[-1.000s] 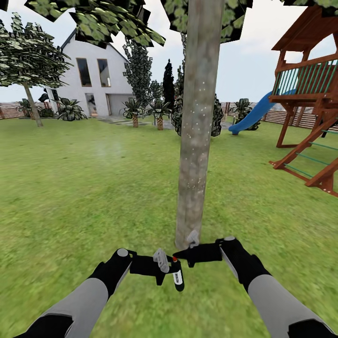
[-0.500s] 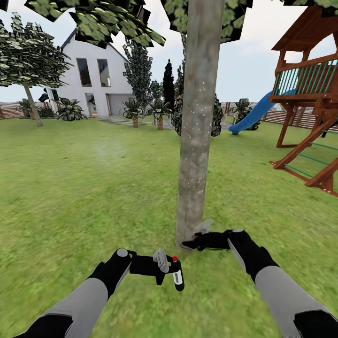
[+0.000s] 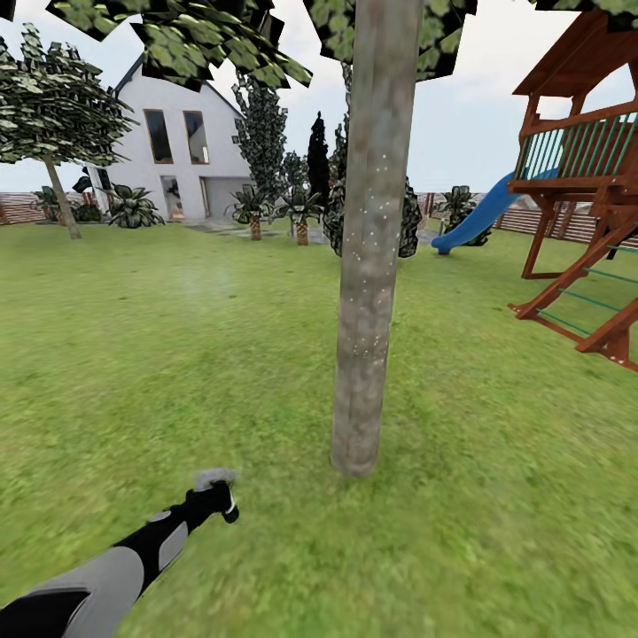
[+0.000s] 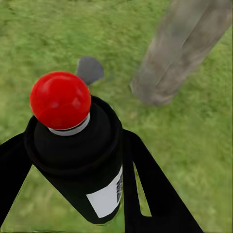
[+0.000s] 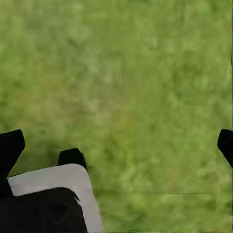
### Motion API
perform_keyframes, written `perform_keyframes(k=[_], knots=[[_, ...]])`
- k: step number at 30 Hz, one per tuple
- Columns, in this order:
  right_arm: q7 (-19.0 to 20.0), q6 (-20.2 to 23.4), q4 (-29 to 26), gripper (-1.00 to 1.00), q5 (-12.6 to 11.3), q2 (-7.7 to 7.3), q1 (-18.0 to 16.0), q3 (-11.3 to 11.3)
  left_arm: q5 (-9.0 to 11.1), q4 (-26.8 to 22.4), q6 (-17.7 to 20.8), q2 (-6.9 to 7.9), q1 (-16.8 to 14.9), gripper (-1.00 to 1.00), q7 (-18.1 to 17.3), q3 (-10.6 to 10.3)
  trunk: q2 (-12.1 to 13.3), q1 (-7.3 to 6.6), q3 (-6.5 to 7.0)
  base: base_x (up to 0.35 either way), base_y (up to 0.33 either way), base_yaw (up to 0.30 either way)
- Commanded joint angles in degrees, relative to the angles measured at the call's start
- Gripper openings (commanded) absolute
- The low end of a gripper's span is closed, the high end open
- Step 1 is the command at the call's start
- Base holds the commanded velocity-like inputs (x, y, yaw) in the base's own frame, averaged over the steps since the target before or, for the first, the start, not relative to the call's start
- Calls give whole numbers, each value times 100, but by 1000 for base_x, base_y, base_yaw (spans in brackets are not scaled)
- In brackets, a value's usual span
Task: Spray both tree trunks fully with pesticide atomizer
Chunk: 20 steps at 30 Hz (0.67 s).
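A near tree's grey-brown trunk (image 3: 368, 266) rises mid-lawn, dotted with white specks of pesticide (image 3: 377, 199). A second tree (image 3: 60, 199) stands far off at the left by the fence. In the left wrist view, the pesticide atomizer (image 4: 80, 150), black with a red tip (image 4: 60, 99), sits between the fingers of my left gripper (image 4: 77, 167), which is shut on it; the trunk's base (image 4: 160, 82) lies just beyond. From the head camera, my left gripper (image 3: 217, 501) is low on the left, blurred. My right gripper (image 5: 118, 145) hangs open over bare grass.
A wooden playset (image 3: 585, 204) with a blue slide (image 3: 478, 217) stands to the right. A white house (image 3: 182, 146), palms (image 3: 301, 213) and dark cypresses (image 3: 261, 133) line the back. Open lawn (image 3: 177, 354) surrounds the trunk.
Both arms have drawn back from the trunk's base. The left arm has swung down and to the left with the atomizer, and the right arm has left the head view.
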Motion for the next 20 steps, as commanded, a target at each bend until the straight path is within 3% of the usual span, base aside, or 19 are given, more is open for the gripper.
perform_keyframes(k=[1,3,6,12,20], knots=[[14,-5,26,100,29,6,311,-44,89,14,-8,45,-6,-100,45,2,-8,2,-8,0,0,0],[13,-2,43,100,29,55,776,-44,205,17,-15,154,-6,-100,471,4,-8,2,-8,0,0,0],[12,-4,48,100,25,100,1094,-44,374,48,-172,200,-6,-100,802,4,-8,2,-8,0,0,0],[20,-26,51,100,1,245,1179,-51,439,129,-243,208,-6,-100,886,5,-8,2,-8,0,0,0],[20,-27,51,100,-2,277,1185,-52,442,142,-246,209,-6,-100,890,5,-8,2,-8,0,0,0]])
